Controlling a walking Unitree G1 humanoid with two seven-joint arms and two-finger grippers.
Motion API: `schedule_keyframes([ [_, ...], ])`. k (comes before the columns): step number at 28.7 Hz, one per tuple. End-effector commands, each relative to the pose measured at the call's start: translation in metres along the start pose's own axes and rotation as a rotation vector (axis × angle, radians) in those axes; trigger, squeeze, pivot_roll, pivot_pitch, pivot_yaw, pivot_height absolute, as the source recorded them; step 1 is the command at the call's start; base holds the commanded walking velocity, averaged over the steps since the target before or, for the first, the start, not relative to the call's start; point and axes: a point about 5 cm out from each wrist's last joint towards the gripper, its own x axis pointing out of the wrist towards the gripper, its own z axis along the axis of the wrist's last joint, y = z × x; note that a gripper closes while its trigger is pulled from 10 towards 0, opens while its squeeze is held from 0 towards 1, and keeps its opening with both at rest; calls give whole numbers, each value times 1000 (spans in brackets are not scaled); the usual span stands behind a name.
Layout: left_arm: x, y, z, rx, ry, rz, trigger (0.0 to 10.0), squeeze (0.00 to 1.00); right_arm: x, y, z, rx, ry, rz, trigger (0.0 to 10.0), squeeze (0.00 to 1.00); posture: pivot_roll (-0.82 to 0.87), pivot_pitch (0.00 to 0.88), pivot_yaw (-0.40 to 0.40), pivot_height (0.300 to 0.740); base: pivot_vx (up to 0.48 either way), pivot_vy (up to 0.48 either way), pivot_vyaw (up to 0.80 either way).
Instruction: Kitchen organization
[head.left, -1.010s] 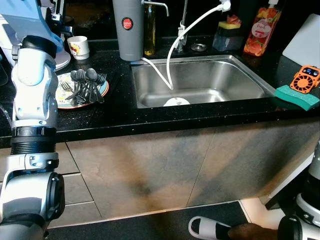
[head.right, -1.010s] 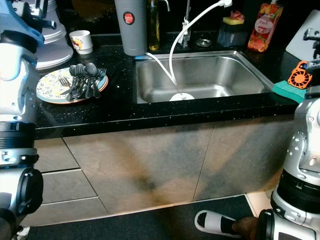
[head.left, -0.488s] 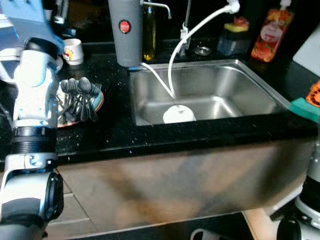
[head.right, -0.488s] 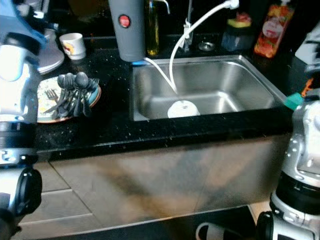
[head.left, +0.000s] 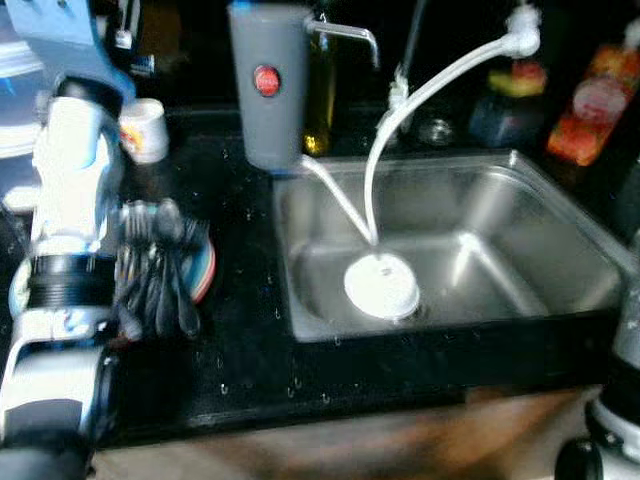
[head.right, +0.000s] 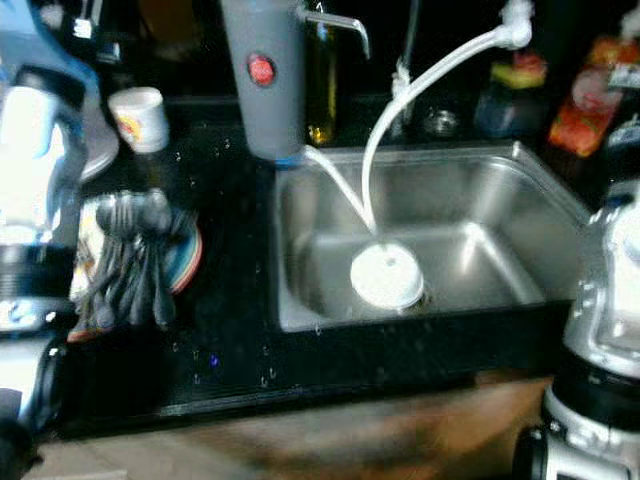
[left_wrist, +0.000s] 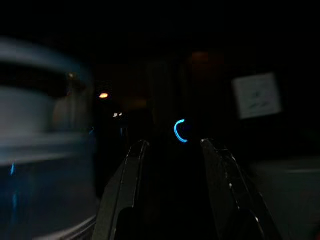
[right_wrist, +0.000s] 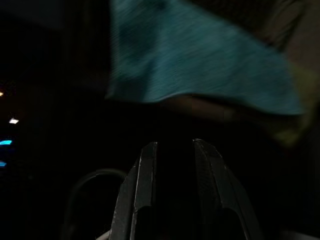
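Dark cutlery (head.left: 155, 275) lies on a plate (head.left: 203, 272) beside the left arm.

Closer in on the desk (head.left: 240, 370) than a second ago, and blurred with the motion. Sink (head.left: 560, 240) now larger and lower in the head views, its white disc (head.left: 381, 285) near centre. Cabinet fronts mostly gone from sight, floor and slipper wholly; sponge and orange gadget too. Plate (head.right: 185, 262) of cutlery (head.right: 135, 265) nearer the left arm (head.left: 65, 250).
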Motion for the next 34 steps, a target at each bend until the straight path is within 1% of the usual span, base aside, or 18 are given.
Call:
schedule_keyframes([
  [1, -2, -3, -1, 9, 7, -35, 10000, 0, 0, -4, -1, -13, 2, -12, 10000, 0, -5, 0, 17, 740, 0, 0, 0],
  [5, -4, -6, -1, 0, 7, -55, 10000, 0, -1, -4, -2, -15, 9, -9, 10000, 0, -4, 0, 17, 740, 0, 0, 0],
  [7, -5, -10, -2, -9, 12, -71, 10000, 0, -2, -3, -4, -15, 18, -6, 10000, 0, -4, 0, 17, 740, 0, 0, 0],
  [15, -7, -16, -2, -21, 22, -98, 10000, 0, -3, -2, -5, -12, 23, -3, 10000, 0, -3, 0, 18, 740, 0, 0, 0],
  [16, -7, -17, -2, -9, 24, -103, 10000, 0, -3, -1, -5, -11, 24, -2, 10000, 0, -3, 0, 18, 740, 0, 0, 0],
  [29, -9, -17, -6, 12, 47, -97, 10000, 0, -5, 1, -8, 0, 36, 5, 10000, 0, -4, 0, 19, 740, 0, 0, 0],
  [34, -9, -17, -6, 21, 50, -92, 10000, 0, -5, 1, -8, 1, 36, 7, 10000, 0, -5, 0, 18, 740, 0, -394, 0],
])
